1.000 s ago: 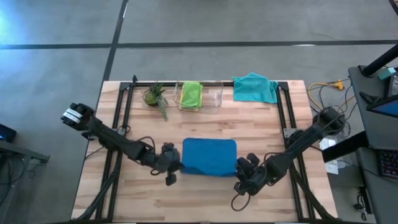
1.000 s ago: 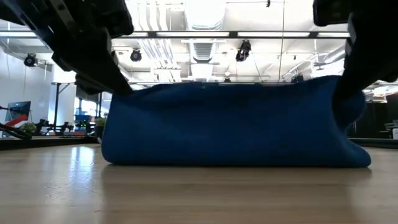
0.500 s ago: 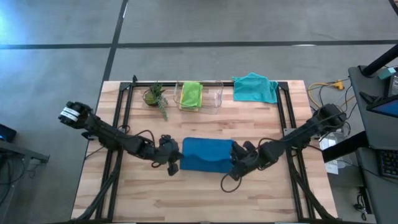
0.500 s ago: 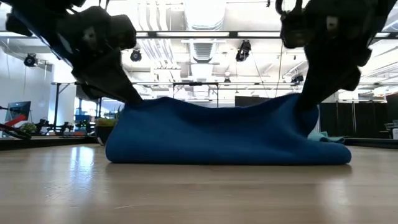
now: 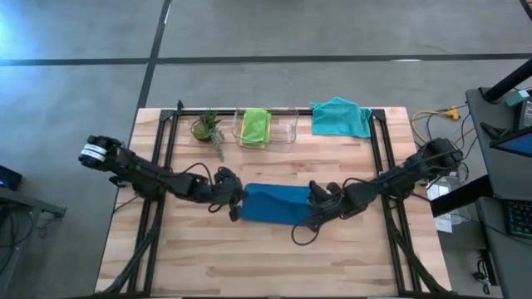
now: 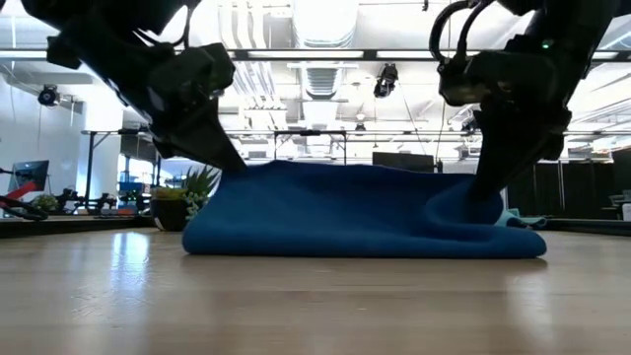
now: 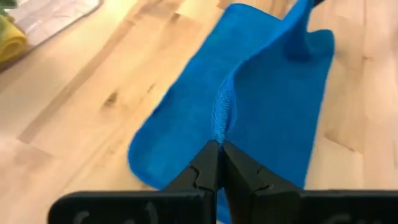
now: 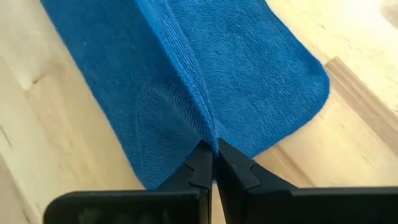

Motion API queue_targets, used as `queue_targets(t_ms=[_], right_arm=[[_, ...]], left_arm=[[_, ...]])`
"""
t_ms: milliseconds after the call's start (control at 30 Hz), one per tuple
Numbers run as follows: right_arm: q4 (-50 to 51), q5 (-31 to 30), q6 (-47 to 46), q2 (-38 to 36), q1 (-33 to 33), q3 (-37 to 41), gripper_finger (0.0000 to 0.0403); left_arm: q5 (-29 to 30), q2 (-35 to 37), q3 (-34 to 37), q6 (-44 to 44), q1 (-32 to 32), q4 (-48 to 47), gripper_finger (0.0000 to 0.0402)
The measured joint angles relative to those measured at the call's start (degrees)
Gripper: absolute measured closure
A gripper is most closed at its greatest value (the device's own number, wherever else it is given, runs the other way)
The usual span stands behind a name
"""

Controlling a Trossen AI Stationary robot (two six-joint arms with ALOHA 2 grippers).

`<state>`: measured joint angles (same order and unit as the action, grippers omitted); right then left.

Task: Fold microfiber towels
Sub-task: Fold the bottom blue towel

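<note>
You are in the middle of folding the dark blue towel (image 5: 278,204), which lies in the middle of the tabletop (image 5: 249,257). Your left gripper (image 5: 235,202) has its fingers pinched tight on the towel's left edge. Your right gripper (image 5: 315,208) has its fingers pinched tight on the right edge. The held edge stands up over the flat part. Next, I think you should carry both corners across together, lay them down flat, then let go. The lime green towel (image 5: 256,126) sits in the clear bin (image 5: 291,131), and the teal towel (image 5: 341,116) waits at the back.
</note>
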<state>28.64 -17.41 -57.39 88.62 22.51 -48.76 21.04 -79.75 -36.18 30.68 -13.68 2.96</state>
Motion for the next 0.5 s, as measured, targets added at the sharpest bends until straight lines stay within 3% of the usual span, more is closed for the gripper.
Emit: queue_targets(t_ms=[367,500], right_arm=[[3.6,0.0,-0.7,0.0,-2.8,0.3,0.0394],[5.6,0.1,-1.1,-0.1,-3.7,0.3,0.038]], left_arm=[[-1.1,-2.3,0.0,-0.1,2.8,0.0,0.0399],[-1.1,-3.3,0.0,0.0,3.1,0.0,0.037]])
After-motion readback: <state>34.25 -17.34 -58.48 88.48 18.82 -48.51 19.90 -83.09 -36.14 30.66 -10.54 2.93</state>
